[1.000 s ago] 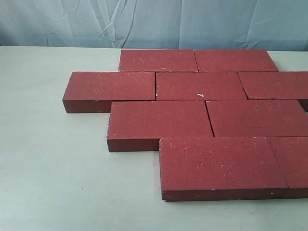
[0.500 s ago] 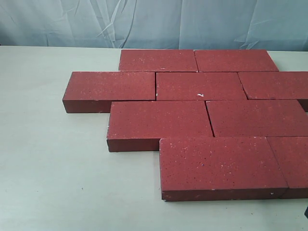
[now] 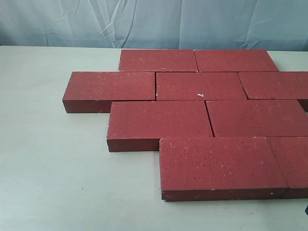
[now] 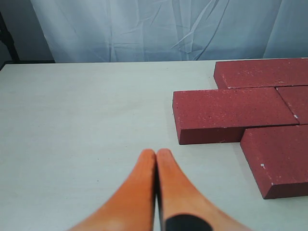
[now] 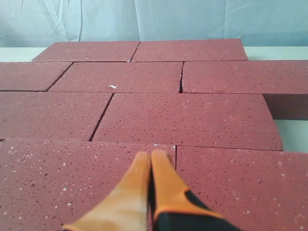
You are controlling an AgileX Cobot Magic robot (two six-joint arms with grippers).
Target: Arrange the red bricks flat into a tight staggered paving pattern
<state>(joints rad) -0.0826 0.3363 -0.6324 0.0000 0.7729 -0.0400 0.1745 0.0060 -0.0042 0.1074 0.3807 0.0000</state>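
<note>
No red bricks [image 3: 185, 119] had shifted. Paving was judged complete at the table's [image 3: 48, 183] right edge, with left gripper [image 4: 156, 153] and right gripper [image 5: 151, 155] both closed, empty.

Exterior view: raised, facing the curtain [image 3: 144, 24] behind the table [image 3: 48, 183]. Wrist views: low, close, facing likewise. All share the red bricks [image 3: 159, 118].

The bricks [image 3: 201, 85] lie flat on the table [image 3: 53, 183] in four touching rows, each shifted sideways from the next. The back row has two bricks, the second three, the third two and the front two. The second row reaches farthest left. A cloth [image 3: 144, 21] hangs behind the table.
</note>
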